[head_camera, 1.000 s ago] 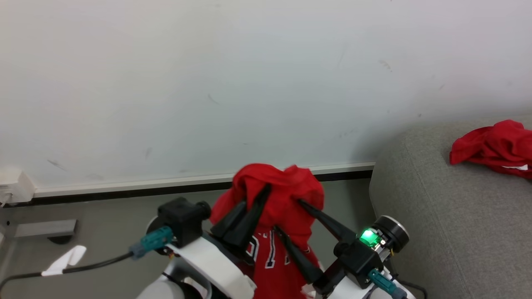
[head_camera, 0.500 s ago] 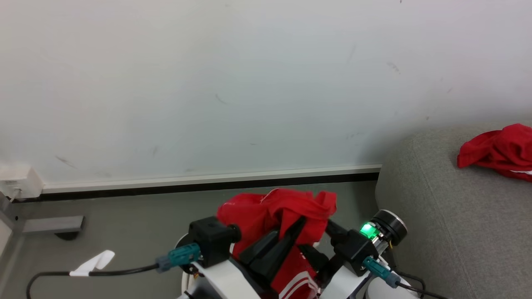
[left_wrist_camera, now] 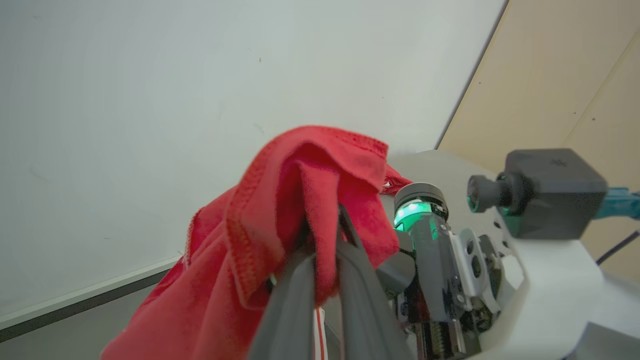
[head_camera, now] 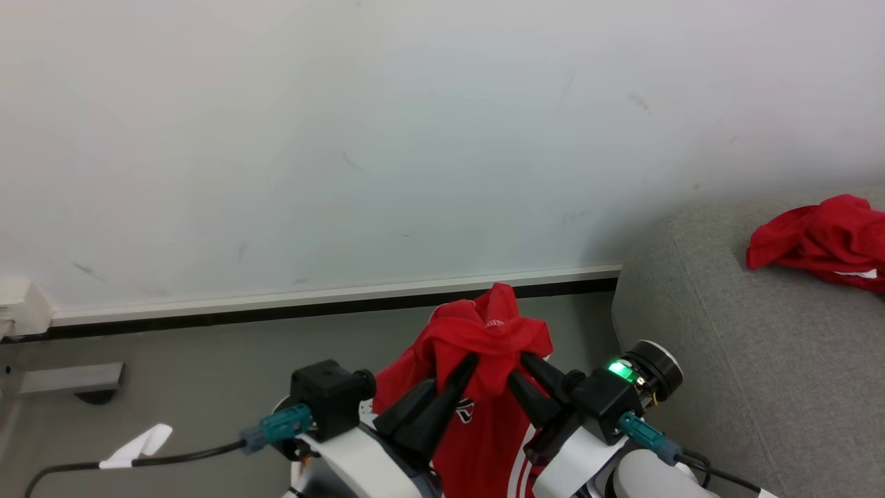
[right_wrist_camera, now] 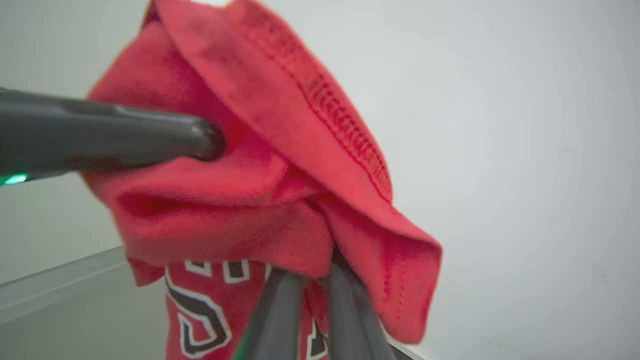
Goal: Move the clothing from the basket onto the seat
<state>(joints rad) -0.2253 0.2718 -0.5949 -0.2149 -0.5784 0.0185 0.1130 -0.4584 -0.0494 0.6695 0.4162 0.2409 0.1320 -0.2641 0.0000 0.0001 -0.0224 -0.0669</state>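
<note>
**A:** Red fabric, bunched up into a peak. Who has it?

**B:** Both. The left hand [head_camera: 464, 365] has its two fingers almost together, pinching a fold of the red garment [head_camera: 487, 332]. The right hand [head_camera: 520, 368] is closed on the same bunch from the other side, just beside the left.

**A:** Do the wrist views agree?

**B:** Yes. In each one the cloth is squeezed between narrow dark fingers and drapes over their tips.

**A:** Where is the garment?

**B:** It is held up in the air, seen against the grey floor [head_camera: 193, 360] and the pale wall [head_camera: 346, 138], to the left of the seat [head_camera: 726, 332]. The rest of it hangs down between the arms and shows white stripes and a small dark logo. The right wrist view shows dark lettering edged in white.

**A:** Is anything on the seat?

**B:** A second red garment [head_camera: 823, 235] lies crumpled on top of it, well apart from the held one.
</note>
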